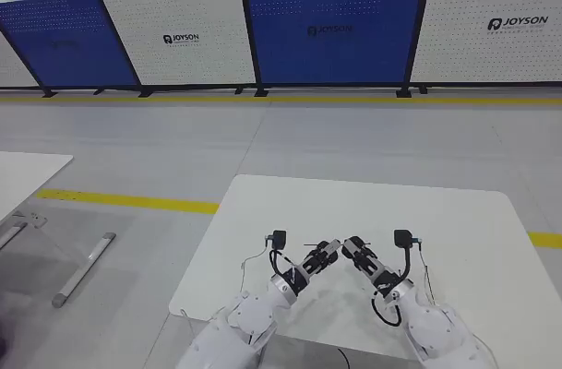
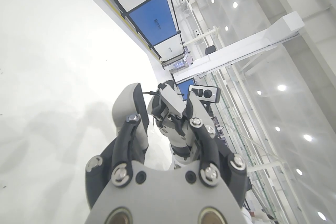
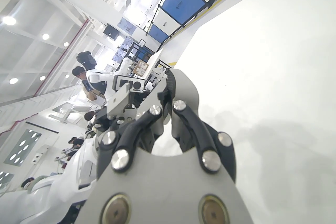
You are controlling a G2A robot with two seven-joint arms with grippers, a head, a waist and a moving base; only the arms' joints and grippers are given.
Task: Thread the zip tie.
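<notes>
Over the white table (image 1: 447, 221) my two grippers meet tip to tip. The left gripper (image 1: 327, 250) (image 2: 164, 96) is open, its fingers (image 2: 137, 101) only partly spread. Facing it, the right gripper (image 1: 352, 245) (image 3: 164, 89) is shut on a thin black zip tie (image 2: 148, 92). In the left wrist view the tie sticks out from the right gripper's tip towards the pad of one left finger. I cannot tell whether it touches that pad. A thin strand hangs below it. The right gripper's fingers hide most of the tie.
The table's far edge (image 1: 364, 182) lies beyond the grippers, with bare white surface all around them. A second white table (image 1: 22, 175) stands off to the left across the floor. Blue and white panels (image 1: 336, 41) line the back of the room.
</notes>
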